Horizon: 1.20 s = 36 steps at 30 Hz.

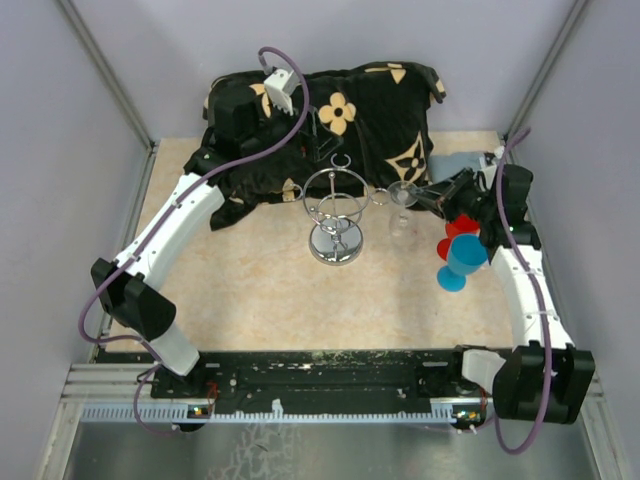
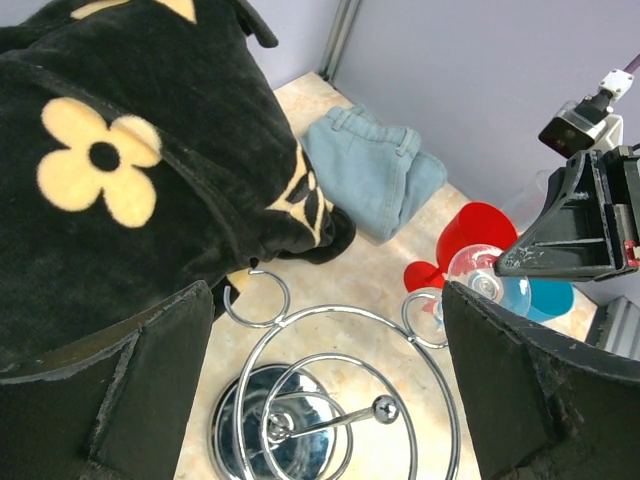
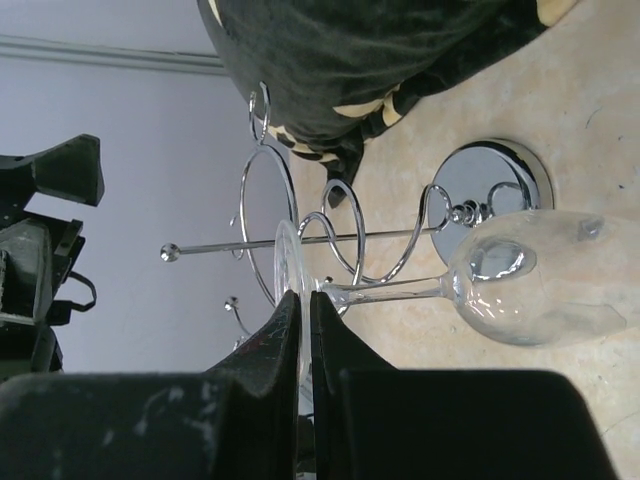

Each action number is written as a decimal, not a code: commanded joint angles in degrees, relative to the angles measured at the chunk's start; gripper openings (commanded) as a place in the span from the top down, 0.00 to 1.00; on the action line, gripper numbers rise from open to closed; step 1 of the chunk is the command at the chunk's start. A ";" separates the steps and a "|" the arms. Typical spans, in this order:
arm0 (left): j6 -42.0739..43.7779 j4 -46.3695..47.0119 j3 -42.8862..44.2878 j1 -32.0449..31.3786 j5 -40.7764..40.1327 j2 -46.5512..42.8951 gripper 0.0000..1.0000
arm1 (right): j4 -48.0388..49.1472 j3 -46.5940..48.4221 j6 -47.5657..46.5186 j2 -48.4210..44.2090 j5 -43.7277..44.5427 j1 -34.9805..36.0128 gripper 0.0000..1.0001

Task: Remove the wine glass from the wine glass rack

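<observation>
Wine glass (image 3: 520,290) hangs upside down at the right side of the wine glass rack (image 1: 335,215), with its foot up and its bowl down over the desk (image 1: 260,290). Its stem sits just beside the curled end of one wire loop, and I cannot tell if it is touching that loop or clear of it. My right claw (image 3: 303,300) is shut tight on the thin flat foot of the glass, with only the edge of the foot between its two fingers. My left claw (image 2: 322,310) is wide open and has nothing in it. It hovers over the rack, beside the black flowered blanket (image 2: 120,150). I think a few things could go wrong from here. That pinch is small and the glass is smooth, so a quick pull could make it swing, slip out and break. If the stem catches the curl as I draw it away, the light rack could slide or tip over, since nothing is holding it down. If I let my wrist drop, the bowl could bump the desk. The red cup (image 1: 445,246) and the blue cup (image 1: 466,255) stand right by my right arm, so a wide swing that way could knock them over.
</observation>
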 commanded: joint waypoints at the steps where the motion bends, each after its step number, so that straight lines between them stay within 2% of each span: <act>1: -3.08 3.18 -0.37 0.33 4.42 -1.77 0.00 | -1.40 1.04 -1.53 -5.09 -1.86 -2.58 1.00; 7: -7.96 6.18 -0.46 0.23 10.33 -1.50 0.00 | -4.13 6.63 -2.05 -5.77 -2.68 -3.81 1.00; 14: -17.76 10.05 -1.62 0.12 17.74 -1.11 0.00 | -6.67 16.31 -3.59 -4.17 -2.15 -4.25 1.00; 19: -25.92 13.46 -3.68 -0.69 21.27 -0.98 0.06 | -9.73 23.38 -7.32 -3.34 -1.98 -4.26 1.00; 22: -28.92 14.81 -3.51 -2.59 22.28 -0.68 0.10 | -9.10 24.62 -7.90 -3.59 -2.48 -4.25 1.00; 29: -34.21 19.10 -1.47 -8.87 23.83 1.15 0.08 | -5.72 25.54 -9.33 -5.42 -3.98 -4.25 1.00; 36: -36.52 21.68 0.07 -12.19 24.45 3.51 0.08 | -3.99 26.29 -9.57 -7.09 -5.60 -4.25 1.00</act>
